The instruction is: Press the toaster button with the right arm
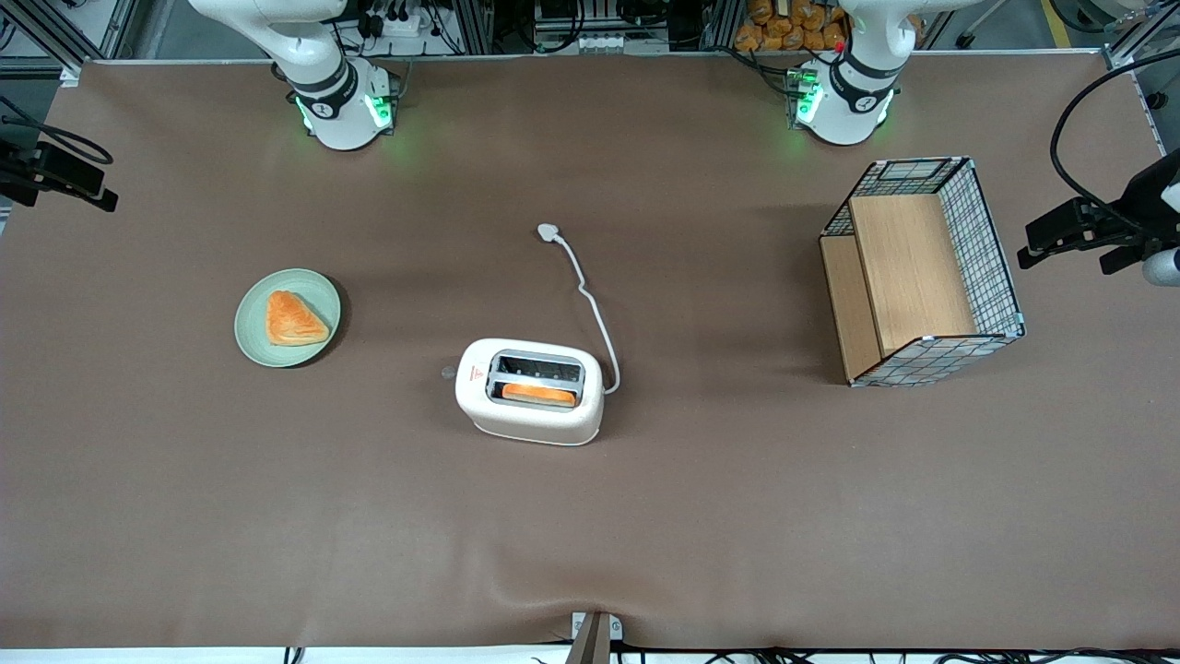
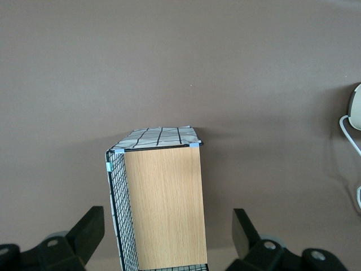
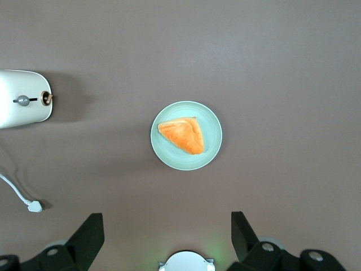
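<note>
The white two-slot toaster point(image 1: 530, 392) stands mid-table with an orange slice in the slot nearer the front camera. Its white cord point(image 1: 590, 304) trails away toward the arm bases. The toaster button point(image 1: 449, 373), a small pale grey knob, sits on the toaster's end that faces the working arm's end of the table. The right wrist view shows the toaster point(image 3: 25, 99) and the button point(image 3: 22, 100) beside a small brown dial. My right gripper point(image 3: 163, 240) is open and empty, high above the table at the working arm's end point(image 1: 92, 184), well apart from the toaster.
A pale green plate point(image 1: 313, 286) with a triangular orange pastry lies between the gripper and the toaster; it also shows in the right wrist view point(image 3: 211, 149). A wire-mesh wooden basket point(image 1: 922, 277) lies on its side toward the parked arm's end.
</note>
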Motion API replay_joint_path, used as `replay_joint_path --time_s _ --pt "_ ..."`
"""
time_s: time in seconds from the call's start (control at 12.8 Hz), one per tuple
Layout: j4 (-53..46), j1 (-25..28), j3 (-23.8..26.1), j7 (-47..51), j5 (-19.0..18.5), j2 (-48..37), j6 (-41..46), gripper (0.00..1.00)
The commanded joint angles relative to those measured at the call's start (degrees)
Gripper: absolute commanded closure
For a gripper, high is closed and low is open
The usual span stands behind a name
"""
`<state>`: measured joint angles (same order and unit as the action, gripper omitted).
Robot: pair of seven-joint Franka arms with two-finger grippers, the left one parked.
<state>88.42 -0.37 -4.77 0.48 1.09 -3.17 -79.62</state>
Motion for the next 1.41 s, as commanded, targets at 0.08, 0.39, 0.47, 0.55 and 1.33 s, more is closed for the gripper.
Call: replay_joint_path --time_s 0.08,0.39,0.47,0.55,1.33 --pt "1.3 0.4 0.1 0.7 -1.0 -0.7 -1.2 0.0" --pt "1.7 0.4 0.0 0.7 -0.7 -0.7 -1.4 0.0" --pt "1.8 0.4 0.0 0.7 -0.6 -0.7 -1.5 0.0" --pt "1.9 0.4 0.0 0.7 -0.6 -0.8 -1.6 0.0" --pt "1.9 2.7 0.1 -0.6 -0.4 0.4 -1.3 0.0"
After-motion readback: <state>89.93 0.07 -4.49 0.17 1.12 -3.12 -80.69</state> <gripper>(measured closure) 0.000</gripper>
